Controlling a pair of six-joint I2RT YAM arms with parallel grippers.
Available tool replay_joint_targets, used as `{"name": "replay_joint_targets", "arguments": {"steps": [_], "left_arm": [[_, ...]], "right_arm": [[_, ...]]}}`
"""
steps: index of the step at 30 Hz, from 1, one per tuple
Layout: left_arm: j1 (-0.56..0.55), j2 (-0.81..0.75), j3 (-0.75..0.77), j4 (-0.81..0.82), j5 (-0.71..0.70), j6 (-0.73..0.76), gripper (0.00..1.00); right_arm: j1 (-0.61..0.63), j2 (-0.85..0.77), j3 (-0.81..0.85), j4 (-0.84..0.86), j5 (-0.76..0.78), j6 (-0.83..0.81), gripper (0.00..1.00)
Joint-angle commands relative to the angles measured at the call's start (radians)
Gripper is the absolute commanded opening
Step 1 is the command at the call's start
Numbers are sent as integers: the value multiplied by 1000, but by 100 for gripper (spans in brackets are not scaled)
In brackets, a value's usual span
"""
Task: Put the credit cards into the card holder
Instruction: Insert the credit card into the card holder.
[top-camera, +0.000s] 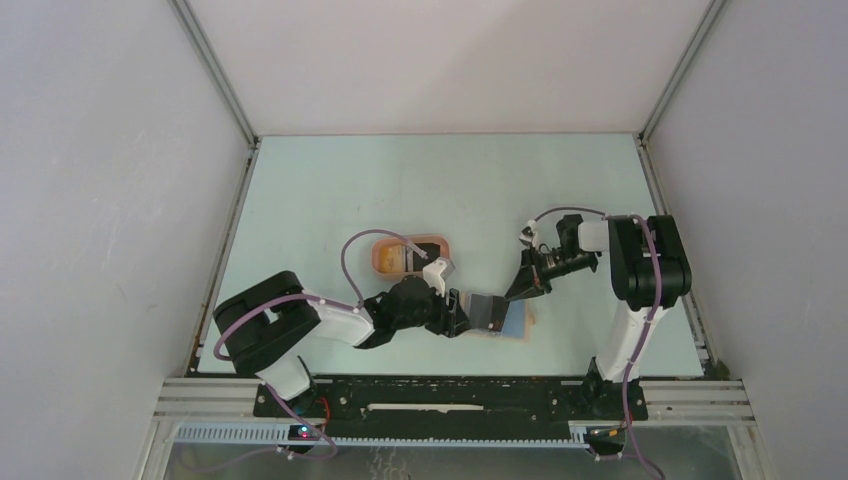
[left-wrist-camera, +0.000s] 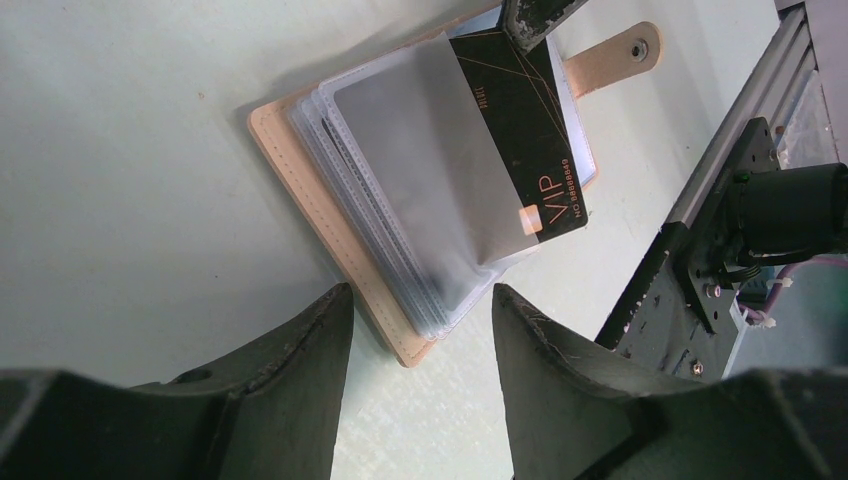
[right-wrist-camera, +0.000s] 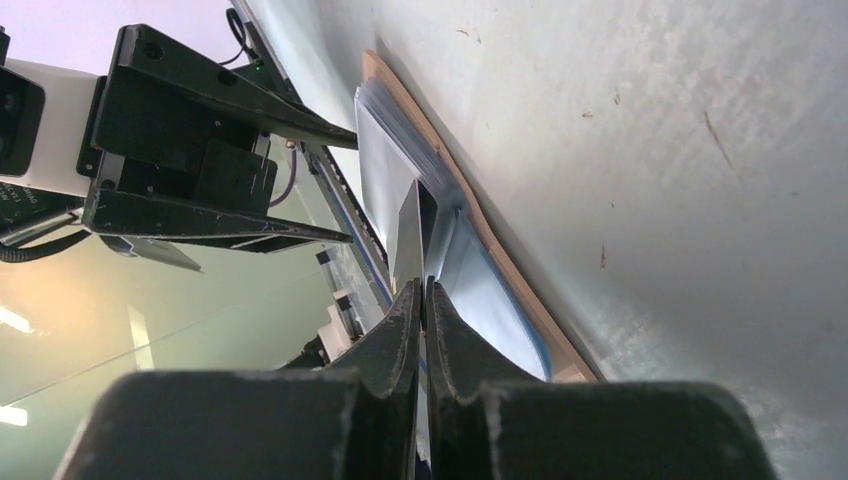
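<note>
The tan card holder (left-wrist-camera: 300, 190) lies open on the table, its clear sleeves fanned upward and its snap tab (left-wrist-camera: 615, 55) pointing away. A black credit card (left-wrist-camera: 520, 110) marked VIP sits partly inside one sleeve. My right gripper (right-wrist-camera: 421, 285) is shut on that card's outer edge (right-wrist-camera: 408, 235), above the card holder (right-wrist-camera: 500, 250). My left gripper (left-wrist-camera: 420, 300) is open, its fingers either side of the holder's near corner without pinching it. From above, the left gripper (top-camera: 462, 315) and right gripper (top-camera: 520, 290) meet at the holder (top-camera: 497, 318).
A salmon-pink oval tray (top-camera: 440, 240) holding more cards stands just behind the left wrist. The black and aluminium rail (left-wrist-camera: 720, 150) at the table's near edge runs close beside the holder. White walls enclose the pale green table (top-camera: 400, 180).
</note>
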Motion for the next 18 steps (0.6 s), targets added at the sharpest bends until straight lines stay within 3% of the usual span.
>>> {"name": "replay_joint_targets", "arguments": {"steps": [1,18], "left_arm": [[6,-1,-5,16,11,-1,58],[6,-5,-7,16,10,-1,58]], "right_arm": [[7,-3,30,-12,15,-34,10],[18,2,39,-22,18,-41,19]]}}
